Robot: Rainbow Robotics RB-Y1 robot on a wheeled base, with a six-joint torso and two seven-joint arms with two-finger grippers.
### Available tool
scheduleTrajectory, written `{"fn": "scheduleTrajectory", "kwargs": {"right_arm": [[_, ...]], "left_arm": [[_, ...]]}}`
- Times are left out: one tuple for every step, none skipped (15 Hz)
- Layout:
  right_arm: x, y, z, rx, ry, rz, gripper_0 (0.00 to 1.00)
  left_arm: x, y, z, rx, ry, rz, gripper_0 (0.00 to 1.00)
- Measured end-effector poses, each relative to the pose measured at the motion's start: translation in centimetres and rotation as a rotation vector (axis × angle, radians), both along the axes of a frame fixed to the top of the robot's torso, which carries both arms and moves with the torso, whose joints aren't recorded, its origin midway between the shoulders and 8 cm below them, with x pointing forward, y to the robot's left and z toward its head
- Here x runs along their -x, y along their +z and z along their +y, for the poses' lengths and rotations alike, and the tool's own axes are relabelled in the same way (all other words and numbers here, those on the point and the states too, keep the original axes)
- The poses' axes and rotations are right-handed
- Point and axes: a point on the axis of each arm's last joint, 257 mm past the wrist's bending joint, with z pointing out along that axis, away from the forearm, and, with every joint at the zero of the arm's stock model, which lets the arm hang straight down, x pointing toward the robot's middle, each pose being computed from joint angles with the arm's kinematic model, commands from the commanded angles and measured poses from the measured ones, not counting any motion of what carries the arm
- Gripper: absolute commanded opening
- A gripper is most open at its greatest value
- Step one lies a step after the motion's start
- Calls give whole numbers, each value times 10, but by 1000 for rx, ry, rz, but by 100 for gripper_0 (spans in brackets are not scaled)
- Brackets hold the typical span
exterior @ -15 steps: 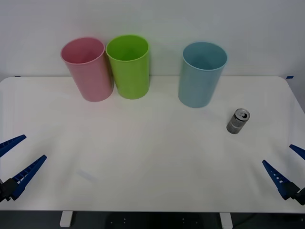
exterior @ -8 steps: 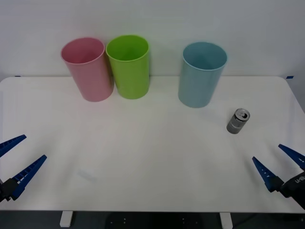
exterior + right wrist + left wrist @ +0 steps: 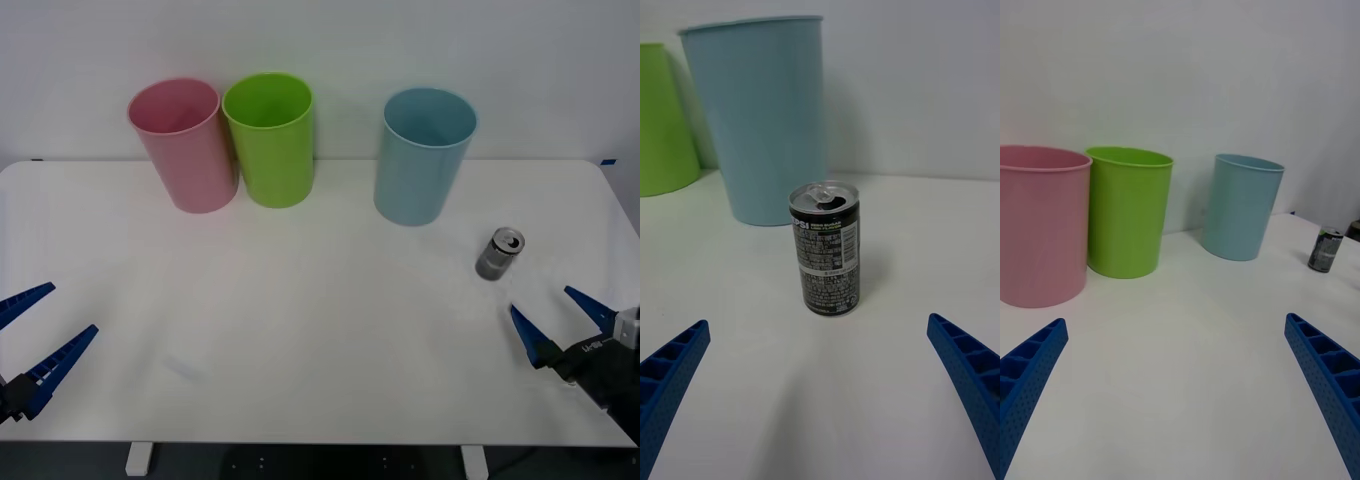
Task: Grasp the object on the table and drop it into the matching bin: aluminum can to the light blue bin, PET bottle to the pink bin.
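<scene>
While the wide white table [image 3: 300, 330] spreads under everything, three tall bins stand in a row along its far side: the pink bin [image 3: 184, 145] and a lime green bin [image 3: 269, 138] just beside each other, and the light blue bin [image 3: 423, 155] apart from them toward the right. Low at the table's near right edge, the right gripper [image 3: 558, 318] holds its blue ribbed fingers [image 3: 966, 375] spread wide with nothing between them. At the near left edge the left gripper [image 3: 38, 327] rests, its fingers [image 3: 1322, 382] equally wide apart and empty. Smallest of all, the can [image 3: 499, 253] stands upright on the table just ahead of the right fingertips, centred on the gap between them, with the light blue bin behind it.
</scene>
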Motion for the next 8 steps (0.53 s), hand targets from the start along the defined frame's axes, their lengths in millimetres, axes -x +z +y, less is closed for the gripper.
{"fn": "scheduleTrajectory", "kwargs": {"right_arm": [[-6, -2, 1, -3, -4, 1, 100], [-11, -2, 2, -3, -8, 0, 100], [-17, -3, 3, -2, -15, 0, 100], [-22, -4, 5, -3, -23, -1, 100], [-27, -5, 6, -4, -28, 1, 100], [-33, -7, 8, -7, -31, 3, 100], [-39, -7, 10, -10, -30, 2, 100], [-44, -8, 12, -12, -30, 1, 100]], "left_arm": [[0, 0, 0, 0, 0, 0, 100], [0, 0, 0, 0, 0, 0, 100], [0, 0, 0, 0, 0, 0, 100], [0, 0, 0, 0, 0, 0, 100], [0, 0, 0, 0, 0, 0, 100], [0, 0, 0, 0, 0, 0, 100], [0, 0, 0, 0, 0, 0, 100], [0, 0, 0, 0, 0, 0, 100]]}}
